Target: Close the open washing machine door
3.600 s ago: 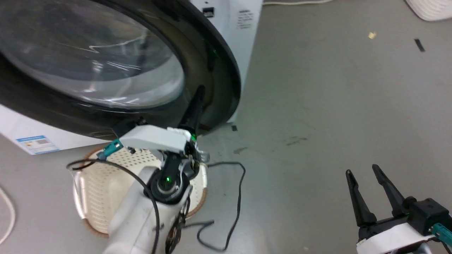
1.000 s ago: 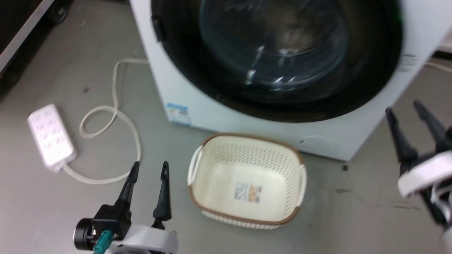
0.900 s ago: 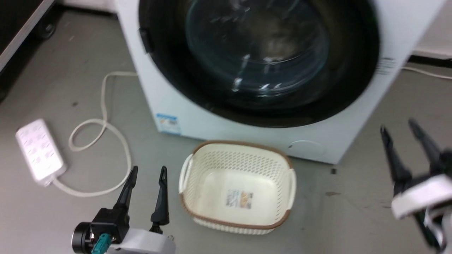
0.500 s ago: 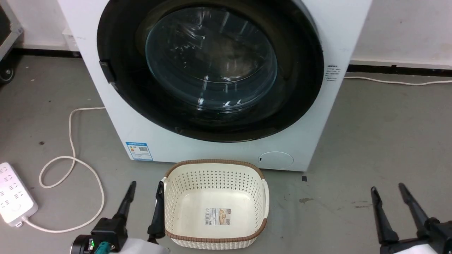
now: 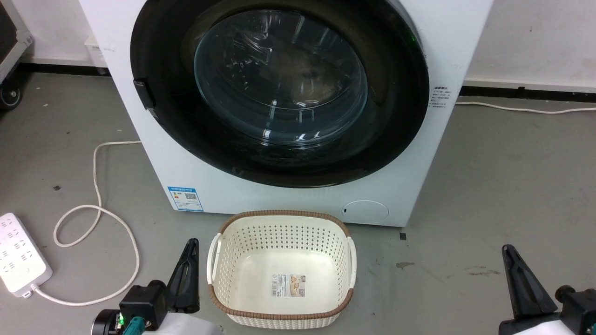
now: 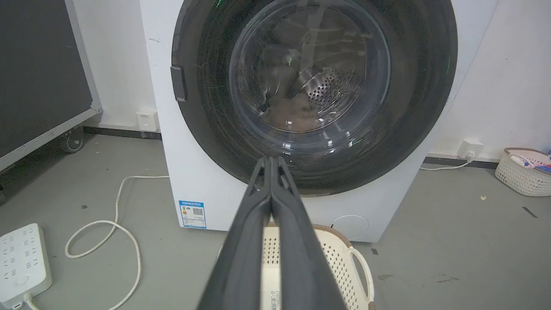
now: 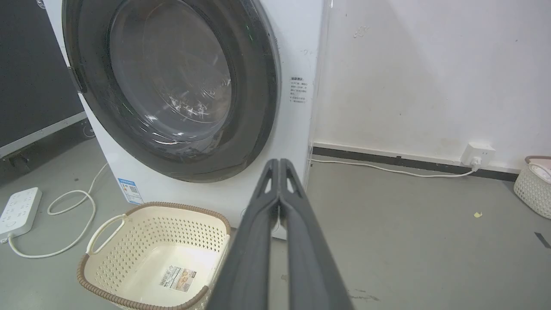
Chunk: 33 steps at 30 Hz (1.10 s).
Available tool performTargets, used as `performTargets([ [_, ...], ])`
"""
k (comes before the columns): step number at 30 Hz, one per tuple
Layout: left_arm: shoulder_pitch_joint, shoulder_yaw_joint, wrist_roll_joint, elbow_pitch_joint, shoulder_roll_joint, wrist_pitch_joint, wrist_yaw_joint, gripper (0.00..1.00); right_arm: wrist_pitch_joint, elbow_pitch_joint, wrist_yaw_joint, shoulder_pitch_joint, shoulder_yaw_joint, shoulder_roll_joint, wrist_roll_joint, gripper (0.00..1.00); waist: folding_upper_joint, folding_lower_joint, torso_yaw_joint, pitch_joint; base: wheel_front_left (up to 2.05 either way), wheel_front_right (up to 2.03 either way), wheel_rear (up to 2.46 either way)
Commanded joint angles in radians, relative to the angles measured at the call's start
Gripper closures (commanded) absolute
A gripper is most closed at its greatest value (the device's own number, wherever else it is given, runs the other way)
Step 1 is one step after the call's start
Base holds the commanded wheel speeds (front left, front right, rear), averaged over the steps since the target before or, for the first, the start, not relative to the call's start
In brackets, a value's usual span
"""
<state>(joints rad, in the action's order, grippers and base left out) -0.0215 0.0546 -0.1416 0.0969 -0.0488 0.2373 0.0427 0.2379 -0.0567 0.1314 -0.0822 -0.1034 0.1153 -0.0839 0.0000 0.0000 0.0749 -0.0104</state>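
Both pincers [image 5: 190,249] [image 5: 511,253] well short of door [image 5: 279,88]

Basket [image 5: 279,215] sits before washing machine door [image 5: 279,88] (power strip [image 5: 18,253] left).

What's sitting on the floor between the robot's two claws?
A cream basket beside the left gripper; bare floor on to the right gripper, in the head view.

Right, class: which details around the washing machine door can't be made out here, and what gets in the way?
- Top of the washing machine door: head view, cut off by the top edge.
- Blue label print: head view, too small.
- Basket interior: left wrist view, hidden behind the shut left end effector.
- Brownish shape behind the glass: left wrist view, blurred by reflections.
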Motion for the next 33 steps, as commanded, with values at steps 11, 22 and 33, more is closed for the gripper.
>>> performTargets([
  [11,0.004,-0.006,0.023,-0.013,0.000,-0.026,-0.007,1.00,-0.026,0.009,0.000,0.014,0.012,-0.011,0.013,1.00,0.0000,0.0000,-0.008,0.001,0.00,0.00,0.00],
  [22,0.006,-0.013,0.038,-0.024,0.000,-0.052,-0.012,1.00,-0.053,0.015,0.000,0.023,0.024,-0.018,0.022,1.00,0.0000,0.0000,-0.016,0.002,0.00,0.00,0.00],
  [33,0.008,-0.018,0.050,-0.033,-0.001,-0.075,-0.015,1.00,-0.075,0.020,0.000,0.030,0.033,-0.024,0.029,1.00,0.0000,0.0000,-0.023,0.003,0.00,0.00,0.00],
])
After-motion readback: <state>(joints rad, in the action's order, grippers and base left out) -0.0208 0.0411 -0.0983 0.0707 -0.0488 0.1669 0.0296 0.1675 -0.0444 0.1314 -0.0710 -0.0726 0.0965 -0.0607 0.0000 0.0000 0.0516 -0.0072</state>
